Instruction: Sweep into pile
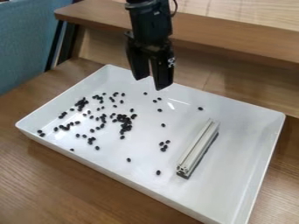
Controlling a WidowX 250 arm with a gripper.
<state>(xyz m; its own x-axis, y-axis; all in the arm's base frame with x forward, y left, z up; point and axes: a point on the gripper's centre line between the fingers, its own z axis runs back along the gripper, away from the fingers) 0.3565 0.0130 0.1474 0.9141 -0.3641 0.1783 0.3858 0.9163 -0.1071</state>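
Black gripper (pixel 149 83) hangs, fingers apart, near the far edge of a white tray (pixel 242 153). Dark beans (pixel 123 118), likely to roll, scatter toward its left corner; rightward, a slim bar (pixel 198 146) looks stiff, best gripped across its middle.

Shows blue fabric (pixel 22 39) at upper left.
Has black bars (pixel 67 41) beside it, a wooden shelf (pixel 234 36) behind, brown tabletop (pixel 35 175) beneath.

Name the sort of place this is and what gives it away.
Probably a robotics lab or test station: a black robot gripper hangs over a white tray holding scattered dark pellets and a metal bar, on a wood-grain table.
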